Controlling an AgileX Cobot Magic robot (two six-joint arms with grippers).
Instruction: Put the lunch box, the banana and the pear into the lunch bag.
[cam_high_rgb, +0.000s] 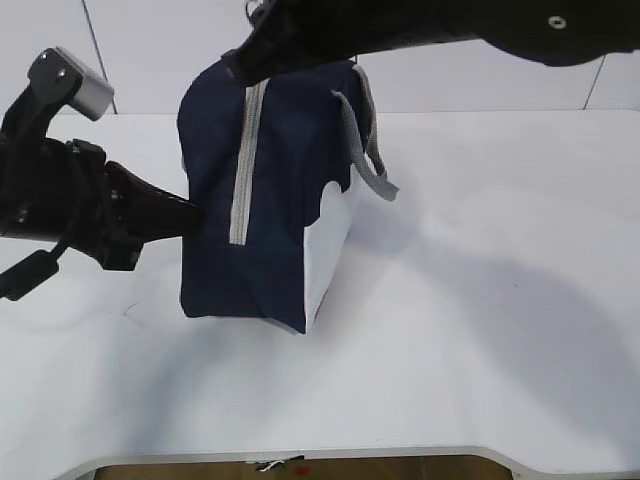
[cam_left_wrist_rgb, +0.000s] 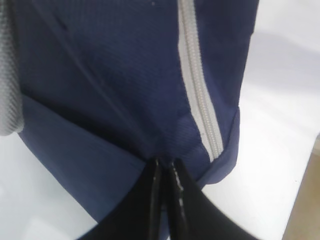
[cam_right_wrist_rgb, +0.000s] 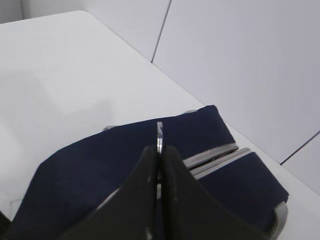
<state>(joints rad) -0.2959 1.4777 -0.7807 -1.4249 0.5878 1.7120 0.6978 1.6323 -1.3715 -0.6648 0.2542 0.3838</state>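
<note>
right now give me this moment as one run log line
lunch bag: upright, zipper partly shut | left gripper: pinching bag fabric beside zipper | right gripper: closed on metal pull at bag top | food: none visible

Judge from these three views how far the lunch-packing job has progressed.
Done: unclear; no lunch box, banana or pear shows on the table.

In hand: the lunch bag stands with its zipper partly closed. The left gripper pinches fabric; the right gripper grips a metal pull.

Left: cannot tell.
</note>
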